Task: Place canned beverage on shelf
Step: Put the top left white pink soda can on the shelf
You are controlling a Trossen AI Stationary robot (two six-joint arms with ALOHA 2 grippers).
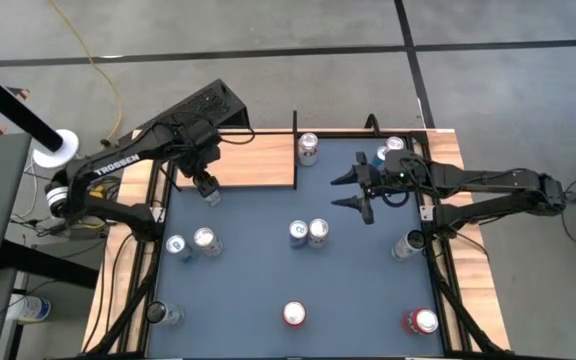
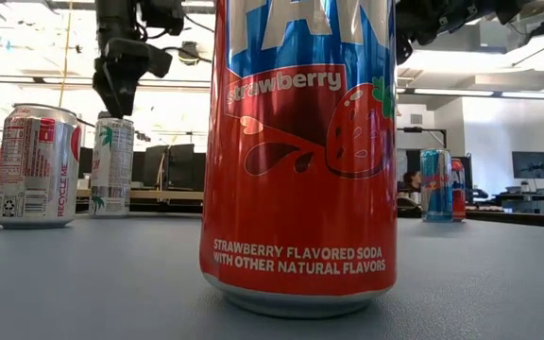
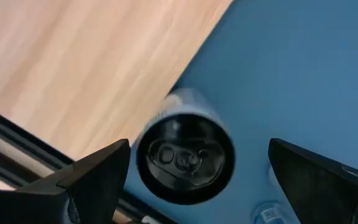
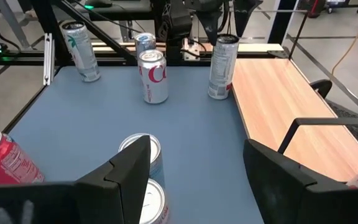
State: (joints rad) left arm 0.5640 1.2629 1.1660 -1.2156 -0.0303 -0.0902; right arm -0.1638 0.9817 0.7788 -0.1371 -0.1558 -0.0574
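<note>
Strawberry soda can (image 2: 298,151) fills the low view, nearest the lens. Left gripper (image 1: 206,187), fingers spread and empty, hangs directly over a can (image 3: 185,152) standing on the blue table beside the shelf (image 1: 253,160), presumably lining up a grasp. Right gripper (image 1: 353,190) waits mid-table, parted, holding nothing; twelve cans counted overhead.

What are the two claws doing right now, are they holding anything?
Left claw: open, empty, poised above a can beside the shelf.
Right claw: open, empty, over the blue table.
</note>
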